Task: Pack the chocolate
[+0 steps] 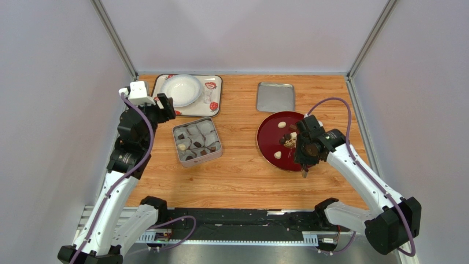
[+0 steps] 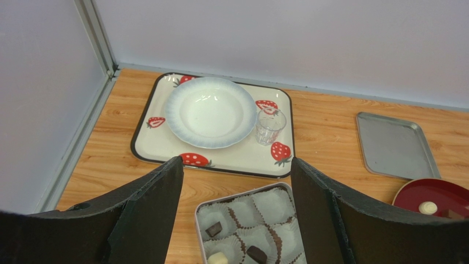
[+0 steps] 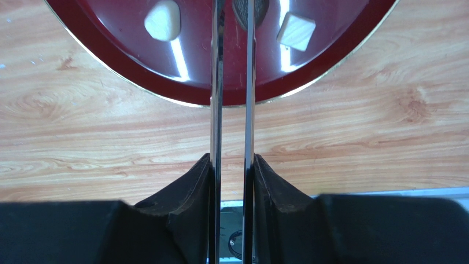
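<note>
At the top centre of your right wrist view, a dark chocolate (image 3: 260, 8) is lying on the plate (image 3: 110, 55), straight ahead of the tongs (image 3: 216, 110) your right pincer (image 3: 232, 165) is clamping; your left pincer (image 2: 235, 170) is hanging apart near the tin (image 2: 242, 194).

Chocolate (image 1: 282, 125): two groups
Dark squares and cream lumps, some left of the surface (image 1: 242, 170) centre, some nearer its right edge.

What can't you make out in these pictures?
Tips of the tongs in the right pincer: right wrist view, cut off at top edge.
Chocolate on the red plate: top view, partly under right arm.
Tin, near half: left wrist view, bottom edge and left pincer cover it.
</note>
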